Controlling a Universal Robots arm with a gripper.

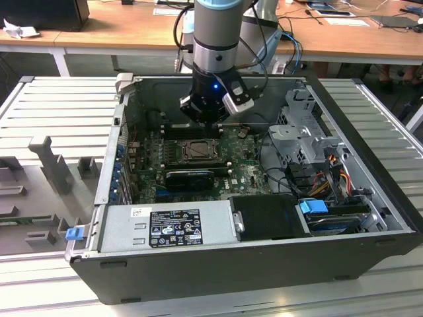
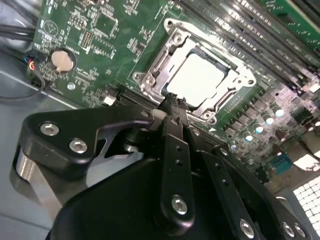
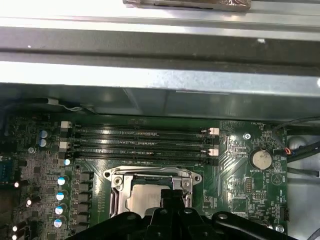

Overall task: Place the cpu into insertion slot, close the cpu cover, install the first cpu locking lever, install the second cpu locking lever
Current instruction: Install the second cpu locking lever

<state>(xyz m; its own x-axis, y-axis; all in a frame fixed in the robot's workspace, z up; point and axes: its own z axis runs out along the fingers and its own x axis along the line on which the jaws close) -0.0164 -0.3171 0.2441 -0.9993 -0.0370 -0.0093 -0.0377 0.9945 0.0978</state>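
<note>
- Second wrist view, item one — the cpu (image 2: 199, 77): one pale silver-grey square chip, lying flat in the insertion slot (image 2: 218, 61); its face shows through a window in the metal frame around it.
- The cpu cover (image 2: 172, 46): one thin metal frame plate, lying down over the socket so far as can be judged, its window framing the chip. Whether any locking lever is latched cannot be told.
- The hand (image 2: 172, 102): one, black, its two fingers drawn together with no gap visible and nothing held between them. The tips hang at the socket's near edge, just over the frame; contact cannot be confirmed.
- Key relation — the chip and socket lie directly beyond the fingertips, along the line the fingers point; in the first wrist view the hand (image 3: 173, 196) overlaps the near side of the cover (image 3: 152, 175), with the cpu (image 3: 142, 199) partly hidden behind it.
- Memory slots (image 3: 142, 146): four long dark rows, parallel, on the far side of the socket from the hand.
- Coin cell (image 3: 260, 159): one, round, on the green motherboard (image 3: 240, 195), well apart from the socket.
- Exterior view: one arm reaching down into one open computer case (image 1: 370, 198), the hand (image 1: 206, 119) just above the socket (image 1: 192, 151); the case lies on a grey ribbed desk (image 1: 59, 105).
</note>
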